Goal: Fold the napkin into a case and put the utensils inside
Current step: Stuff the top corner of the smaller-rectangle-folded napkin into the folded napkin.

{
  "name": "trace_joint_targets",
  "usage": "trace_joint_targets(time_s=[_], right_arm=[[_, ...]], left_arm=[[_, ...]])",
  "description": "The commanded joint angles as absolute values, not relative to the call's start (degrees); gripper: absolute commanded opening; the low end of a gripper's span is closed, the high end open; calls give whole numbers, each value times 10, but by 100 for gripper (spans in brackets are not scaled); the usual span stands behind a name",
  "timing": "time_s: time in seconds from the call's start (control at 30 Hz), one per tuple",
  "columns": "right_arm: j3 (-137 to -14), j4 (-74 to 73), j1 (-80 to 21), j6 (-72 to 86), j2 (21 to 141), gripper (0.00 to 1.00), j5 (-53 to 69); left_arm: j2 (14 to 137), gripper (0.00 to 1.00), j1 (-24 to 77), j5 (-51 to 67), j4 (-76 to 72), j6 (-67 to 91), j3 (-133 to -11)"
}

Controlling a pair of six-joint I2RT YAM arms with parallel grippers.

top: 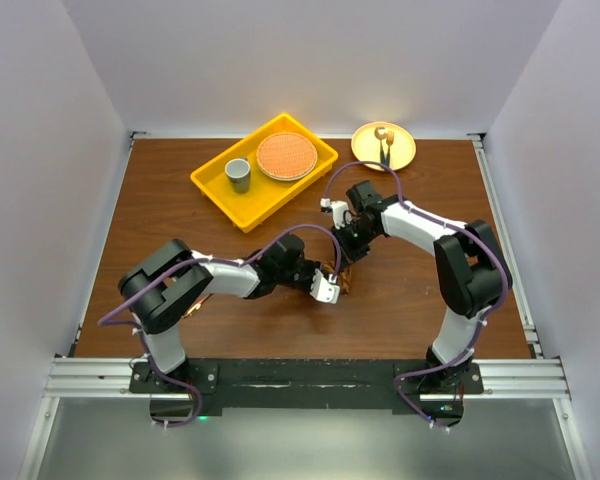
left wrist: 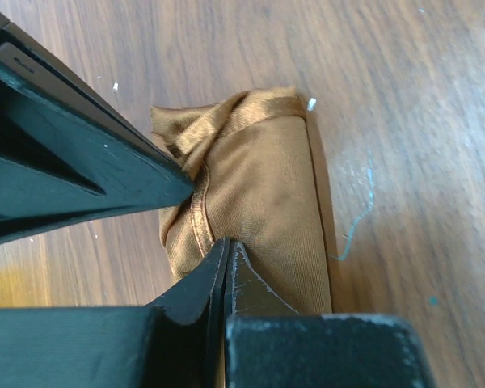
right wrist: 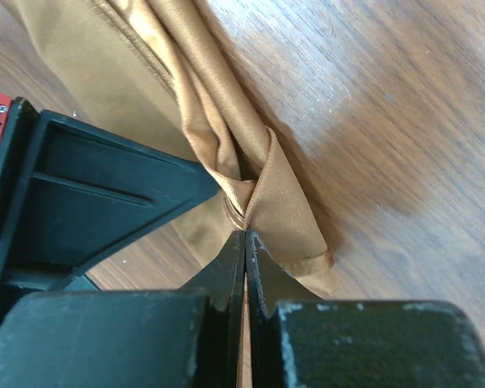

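Left jaws: the black fingers fill the near edge of the left wrist view, and their tips are clenched on a stitched hem of the napkin.
Right jaws: the black fingers are pinched tight on a pleat of the same cloth, where several folds run together.
Napkin, shape: rust-brown and gathered into a narrow oblong bundle, smooth along one long side and crumpled at the end away from the left wrist camera.
Napkin, place: on the wooden counter, a little right of the middle, between the two sets of jaws; the top view shows only a small brown patch beside them.
Napkin, contact: one long edge lies against the wood. I cannot tell whether the pinched parts are raised off it.
Left arm: reaches from its base toward the centre of the counter, low over the wood.
Right arm: bends back inward from the right, with its wrist just beyond the left one.
Yellow tray: at the far side, set at an angle, well apart from the cloth.
Grey cup: upright in the tray's near-left part.
Orange plate: in the tray, beside the cup.
Yellow plate: at the far edge, right of the tray.
Dark-handled utensil: lies on the yellow plate, with its gold tip toward the back wall.
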State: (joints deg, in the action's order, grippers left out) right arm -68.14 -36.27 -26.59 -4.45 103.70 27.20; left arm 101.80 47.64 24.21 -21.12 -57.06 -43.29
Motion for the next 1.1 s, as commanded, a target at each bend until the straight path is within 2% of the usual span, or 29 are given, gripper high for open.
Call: trace_joint_targets(time_s=[0.0,0.33,0.6,0.63,0.73,0.83,0.93,1.07], right_arm=[[-691,-368,-267,-27,1033,0,292],[-695,-358,-265,-25,1110,0,219],[-693,-369,-255,-105,1102,0,192],[-693,-369,-255,-132,1100,0,188],[-692,-370,-256,-178,1093,0,185],[-688,-374,-255,-223,1085,0,184],[-677,-369,-255,-264,1075,0,174],[-658,-365,-255,-314,1052,0,171]], left_arm=[[1033,0,472,243,-211,-539,-462],[991,0,457,245,-174,-476,-482],[890,25,361,314,19,-339,-554],[893,32,351,325,45,-338,-569],[930,42,309,382,153,-347,-634],[996,46,267,442,290,-373,-717],[1052,47,255,457,339,-393,-774],[1079,50,254,469,336,-389,-780]])
